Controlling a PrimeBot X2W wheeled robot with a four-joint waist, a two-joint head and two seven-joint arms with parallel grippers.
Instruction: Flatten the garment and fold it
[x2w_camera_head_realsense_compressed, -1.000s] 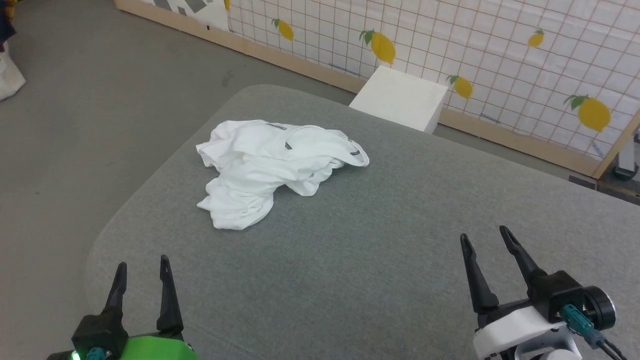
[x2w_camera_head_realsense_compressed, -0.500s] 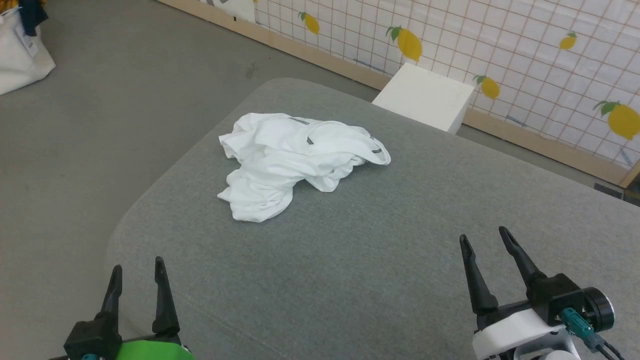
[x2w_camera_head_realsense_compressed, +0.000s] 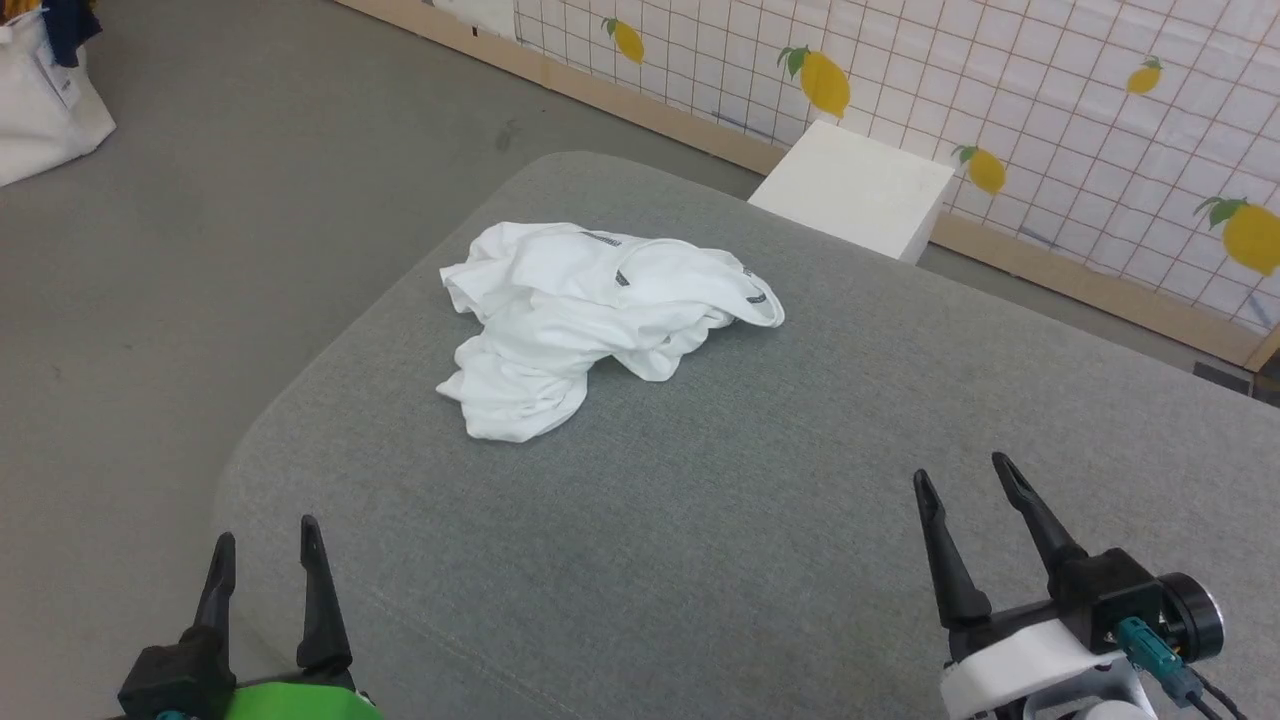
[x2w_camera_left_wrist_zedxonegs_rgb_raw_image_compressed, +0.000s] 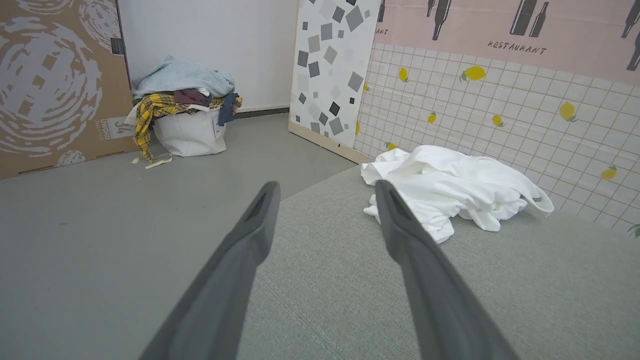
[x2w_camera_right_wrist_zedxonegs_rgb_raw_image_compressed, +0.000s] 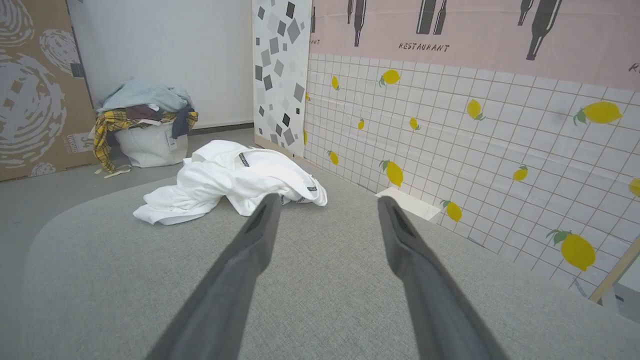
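A crumpled white soft shirt (x2w_camera_head_realsense_compressed: 600, 320) lies upper centre on the grey fabric desk (x2w_camera_head_realsense_compressed: 750, 520). At the lower corners, the left gripper (x2w_camera_head_realsense_compressed: 266, 531) and right gripper (x2w_camera_head_realsense_compressed: 960, 469) hold their fingers spread.

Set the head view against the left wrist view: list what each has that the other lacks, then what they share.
Head view brings: the right gripper, open, and the white box beyond the far edge of the grey cushioned surface. Left wrist view brings: the pink RESTAURANT panel and the brown swirl-printed board. Both: the crumpled garment lying on that surface apart from the grippers, the left gripper, open, and the lemon-tiled wall.
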